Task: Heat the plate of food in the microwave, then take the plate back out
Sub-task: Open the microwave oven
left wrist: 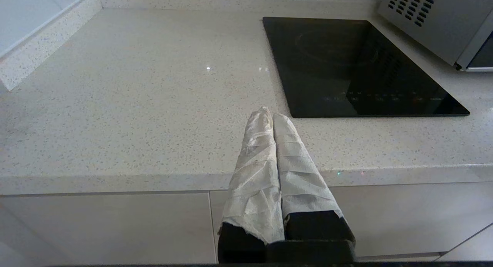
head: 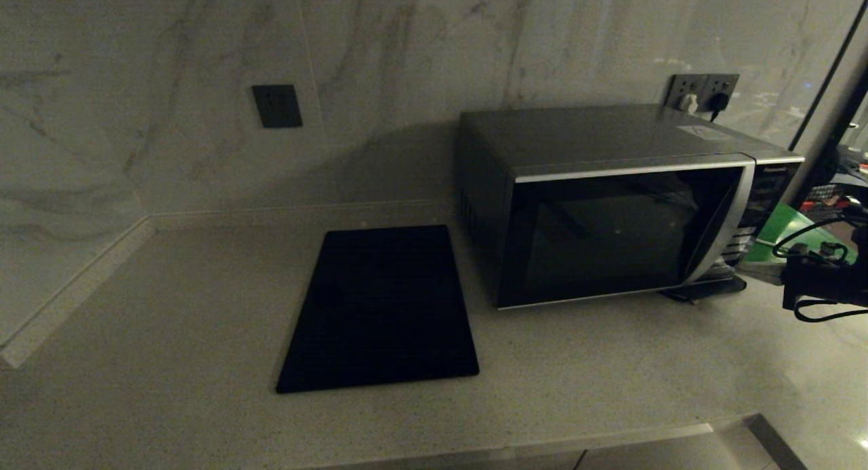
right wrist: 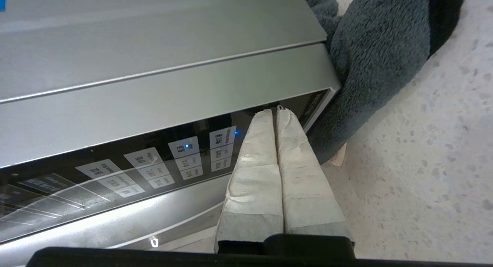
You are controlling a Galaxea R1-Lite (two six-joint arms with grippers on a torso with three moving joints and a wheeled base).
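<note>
The microwave stands on the pale speckled counter, toward the right side, with its back near the marble wall. Its dark glass door is closed, and through the glass I cannot tell if the plate of food is inside; the plate shows in none of the views. To the left of the microwave, just beside it, a flat black cooktop lies on the counter.

The right gripper is at the button panel on the right end of the microwave. Its two fingers (both wrapped in pale cloth tape) are pressed together with nothing between them, and their tips are at the lower end of the panel, near a small blue light. They seem to touch the panel, but this is not sure from this angle. A dark grey towel lies against the corner of the microwave, just beside the fingertips. In the head view the right arm comes in from the right edge, in front of a green board.

The left gripper is idle and hangs over the front edge of the counter, to the left of the black cooktop. Its taped fingers are also pressed together and hold nothing.

On the wall behind the microwave there is a socket with plugs.
</note>
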